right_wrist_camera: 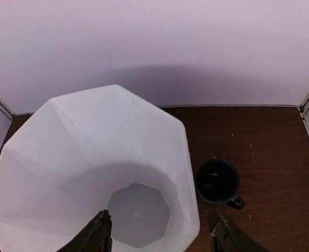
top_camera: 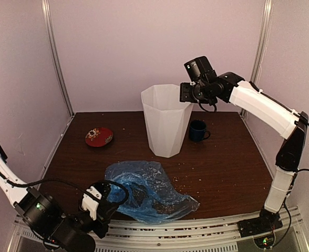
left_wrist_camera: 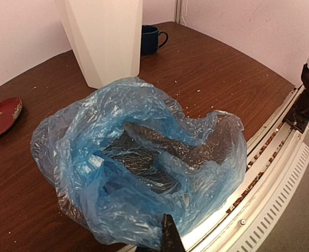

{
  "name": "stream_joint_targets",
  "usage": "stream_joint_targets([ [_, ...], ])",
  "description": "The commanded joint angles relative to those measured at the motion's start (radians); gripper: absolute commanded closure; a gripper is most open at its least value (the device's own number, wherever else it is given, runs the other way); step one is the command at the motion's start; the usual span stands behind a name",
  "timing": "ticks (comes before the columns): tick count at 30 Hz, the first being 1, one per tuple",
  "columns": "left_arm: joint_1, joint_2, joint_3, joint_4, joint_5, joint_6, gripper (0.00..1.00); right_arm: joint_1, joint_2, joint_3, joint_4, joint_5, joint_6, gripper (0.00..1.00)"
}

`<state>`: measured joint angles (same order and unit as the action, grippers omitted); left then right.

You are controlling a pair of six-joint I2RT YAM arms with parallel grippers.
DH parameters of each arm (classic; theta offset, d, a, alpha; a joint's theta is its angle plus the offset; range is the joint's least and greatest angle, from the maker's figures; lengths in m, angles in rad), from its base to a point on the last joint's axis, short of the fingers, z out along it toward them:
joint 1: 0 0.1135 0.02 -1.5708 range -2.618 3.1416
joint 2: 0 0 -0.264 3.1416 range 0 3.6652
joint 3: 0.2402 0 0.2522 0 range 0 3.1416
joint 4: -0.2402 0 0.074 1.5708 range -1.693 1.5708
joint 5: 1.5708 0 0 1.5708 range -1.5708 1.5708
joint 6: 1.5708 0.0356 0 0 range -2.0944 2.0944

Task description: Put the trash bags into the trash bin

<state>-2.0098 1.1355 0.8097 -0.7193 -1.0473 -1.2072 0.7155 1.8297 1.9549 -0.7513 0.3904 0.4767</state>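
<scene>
Crumpled blue bag (top_camera: 144, 190) lies at the counter's (top_camera: 233, 168) near edge, not yet lifted. Left jaws sit at its rim, grip impossible to tell. Right jaws hang released above the white bin (top_camera: 166, 126) toward the far edge. Next: pinch the film, lift.

Dark wooden bench (top_camera: 223, 173), flecked with pale crumbs (top_camera: 182, 185). Toward the middle of the far edge, a tall white bin (top_camera: 166, 121), upright, mouth open to the top, narrower at the foot. Just beside it on the right, nearer the far right corner, a dark blue mug (top_camera: 198, 130), handle to the right. Toward the far left corner, well apart from the bin, a small red plate (top_camera: 99, 136) lying flat. By the near edge, a little left of the middle, a crumpled light-blue bag (top_camera: 146, 191), glossy and see-through, slumped on the bench. Left claw (top_camera: 108, 202) low at the bag's near left side, right against the film; grip impossible to judge from here. Right claw (top_camera: 186, 93) raised, level with the bin's rim at its right side.
</scene>
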Motion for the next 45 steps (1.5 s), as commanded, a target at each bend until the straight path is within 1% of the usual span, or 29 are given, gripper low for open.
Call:
stream_joint_targets([
  [1,-0.012,0.006,-0.010,0.013,-0.011,-0.037,1.00,-0.009,-0.043,0.055,-0.009,0.018,-0.022,0.36],
  [7,-0.037,-0.002,-0.015,0.014,-0.013,-0.083,1.00,-0.020,0.031,0.103,-0.089,0.007,-0.026,0.35],
  [10,-0.052,0.009,-0.012,0.012,-0.013,-0.095,1.00,-0.032,0.049,0.084,-0.092,0.008,-0.023,0.36],
  [13,-0.064,0.023,-0.012,0.012,-0.014,-0.110,1.00,-0.052,0.043,0.020,-0.071,0.004,-0.026,0.38],
  [15,-0.069,0.034,-0.012,0.012,-0.013,-0.115,1.00,-0.068,0.042,0.001,-0.063,-0.016,-0.026,0.41],
  [17,-0.071,0.043,-0.012,0.012,-0.015,-0.121,1.00,-0.079,0.045,-0.015,-0.056,-0.051,-0.031,0.46],
  [19,-0.070,0.047,-0.013,0.013,-0.017,-0.125,1.00,-0.088,0.051,-0.021,-0.057,-0.090,-0.034,0.55],
  [22,-0.071,0.048,-0.018,0.014,-0.019,-0.133,1.00,-0.088,0.047,-0.035,-0.048,-0.140,-0.038,0.71],
  [25,-0.070,0.046,-0.023,0.014,-0.020,-0.141,1.00,-0.088,0.027,-0.052,-0.040,-0.171,-0.036,0.85],
  [27,-0.071,0.041,-0.025,0.013,-0.022,-0.143,1.00,-0.088,0.013,-0.058,-0.045,-0.180,-0.041,0.91],
  [32,-0.075,0.000,-0.025,0.012,-0.037,-0.130,1.00,-0.088,-0.053,-0.083,-0.077,-0.186,-0.061,0.98],
  [35,-0.099,-0.035,0.004,0.012,-0.057,-0.067,1.00,-0.088,-0.112,-0.100,-0.093,-0.170,-0.080,1.00],
  [37,-0.125,-0.050,0.048,0.011,-0.080,0.013,1.00,-0.088,-0.148,-0.110,-0.113,-0.161,-0.094,1.00],
  [40,-0.153,-0.058,0.139,0.011,-0.094,0.122,1.00,-0.088,-0.208,-0.146,-0.135,-0.171,-0.107,1.00],
  [45,-0.166,-0.020,0.310,0.011,-0.114,0.275,1.00,-0.087,-0.289,-0.208,-0.173,-0.202,-0.120,1.00],
])
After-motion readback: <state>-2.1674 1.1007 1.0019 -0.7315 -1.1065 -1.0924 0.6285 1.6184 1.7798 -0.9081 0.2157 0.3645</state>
